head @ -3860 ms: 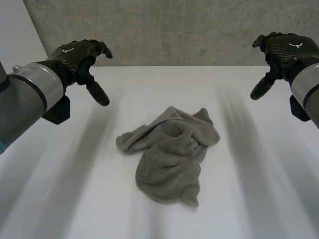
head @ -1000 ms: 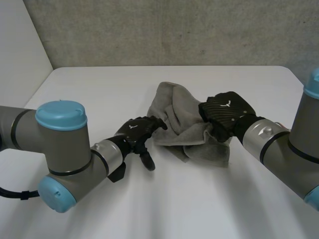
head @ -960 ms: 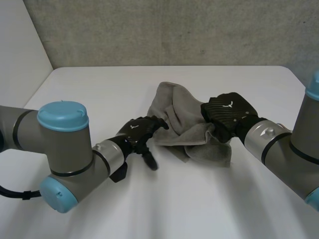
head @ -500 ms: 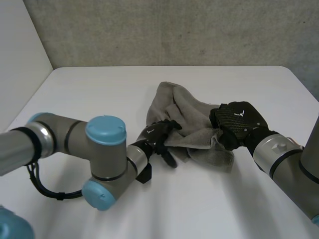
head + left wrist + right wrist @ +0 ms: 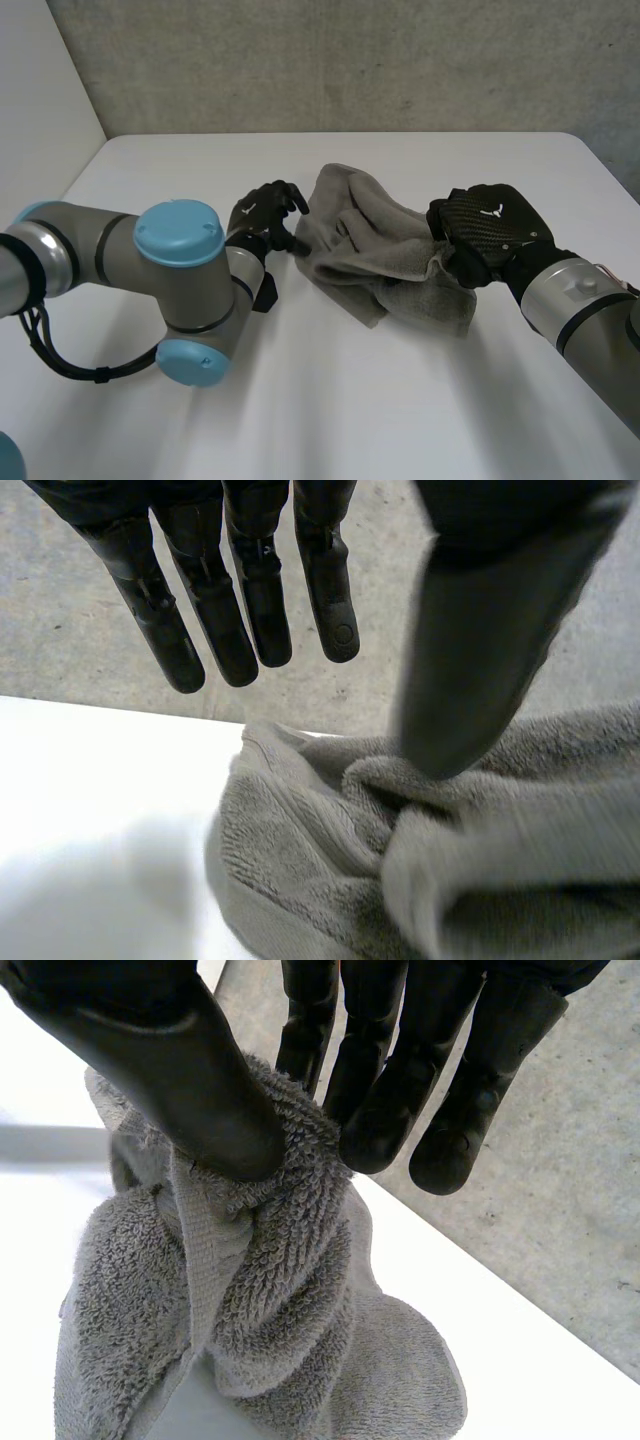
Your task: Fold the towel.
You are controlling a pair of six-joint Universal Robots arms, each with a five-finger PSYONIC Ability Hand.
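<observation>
The grey towel (image 5: 375, 250) lies crumpled in the middle of the white table (image 5: 400, 400). My left hand (image 5: 265, 212) is at the towel's left edge. In the left wrist view its fingers (image 5: 250, 590) are straight and off the cloth, while its thumb (image 5: 480, 630) rests on a fold of the towel (image 5: 320, 880). My right hand (image 5: 485, 235) is at the towel's right side. In the right wrist view its thumb (image 5: 170, 1070) and fingers (image 5: 380, 1070) pinch a raised fold of the towel (image 5: 270, 1300).
My left arm's elbow (image 5: 180, 290) lies low over the table's left part. A concrete wall (image 5: 350, 60) stands behind the table's far edge. A pale wall (image 5: 40, 90) borders the table at the left.
My left hand has moved from the towel's near edge up to its left edge. My right hand has drawn its fold a little to the right, stretching the towel wider.
</observation>
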